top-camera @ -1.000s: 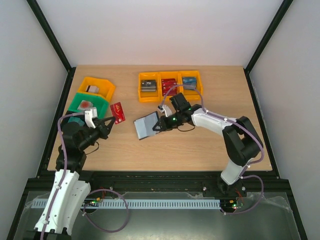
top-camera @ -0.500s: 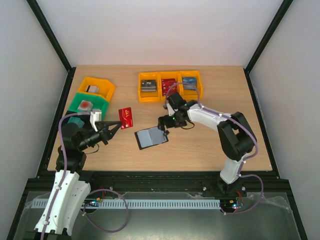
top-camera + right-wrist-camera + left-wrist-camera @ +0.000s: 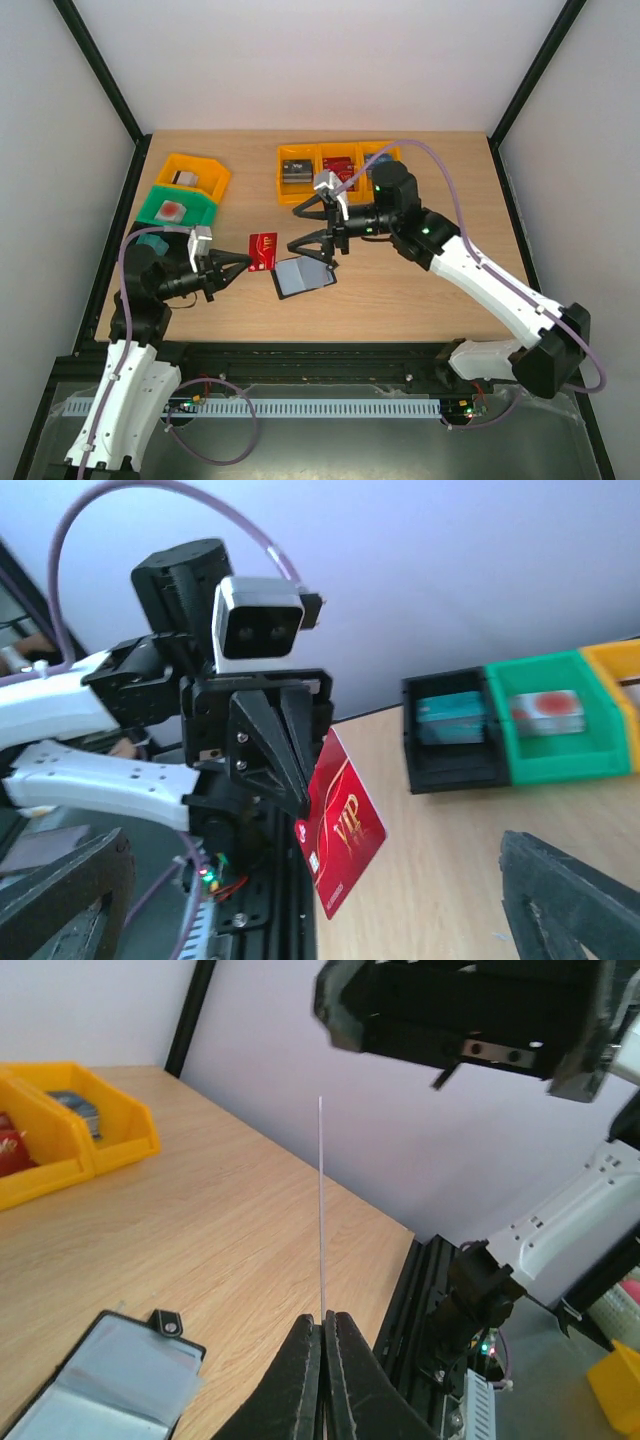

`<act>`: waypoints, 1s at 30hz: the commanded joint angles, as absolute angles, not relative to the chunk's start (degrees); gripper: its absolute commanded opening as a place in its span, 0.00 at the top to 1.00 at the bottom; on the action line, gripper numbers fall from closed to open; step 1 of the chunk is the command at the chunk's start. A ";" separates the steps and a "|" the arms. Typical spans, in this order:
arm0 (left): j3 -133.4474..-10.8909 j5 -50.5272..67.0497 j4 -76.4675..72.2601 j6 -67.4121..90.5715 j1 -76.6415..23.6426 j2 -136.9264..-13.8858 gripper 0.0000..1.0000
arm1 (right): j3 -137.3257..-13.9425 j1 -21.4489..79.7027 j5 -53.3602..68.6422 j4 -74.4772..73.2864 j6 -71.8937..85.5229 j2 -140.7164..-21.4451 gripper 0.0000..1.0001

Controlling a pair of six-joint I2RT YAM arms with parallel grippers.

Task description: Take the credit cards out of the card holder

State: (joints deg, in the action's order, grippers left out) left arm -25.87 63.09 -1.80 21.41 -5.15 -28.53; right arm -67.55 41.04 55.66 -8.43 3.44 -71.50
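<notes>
1. L claw point(image 3: 243, 264) is pressed together on one end of a red credit card point(image 3: 262, 252), holding it off the counter point(image 3: 400, 300). Card looks thin, light, stiff and slick, so an edge pinch suits it.
2. Card holder point(image 3: 303, 275) lies open on counter, just right of the card. Prob. soft and slides unless pinned. Cards inside: can't tell.
3. R claw point(image 3: 298, 228) is spread wide, empty, above holder.

Left arm point(image 3: 140, 300) raised, forearm reaching right — left tool point(image 3: 243, 264) pinched shut on red card point(image 3: 263, 252). Right arm point(image 3: 480, 282) stretched forward and left — right tool point(image 3: 297, 229) off desk, jaws spread wide, empty, facing left tool.
</notes>
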 commanded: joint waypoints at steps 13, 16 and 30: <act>-29.38 67.87 -0.79 15.38 -6.05 -29.00 0.98 | -70.97 46.71 68.86 -1.49 9.04 -82.51 0.70; -29.19 68.22 -0.80 15.29 -6.15 -29.04 0.98 | -70.08 46.75 67.34 0.18 9.90 -81.57 0.89; -21.05 28.35 0.30 31.84 -1.51 -23.82 0.00 | -62.43 33.02 23.76 11.71 32.45 -79.19 0.98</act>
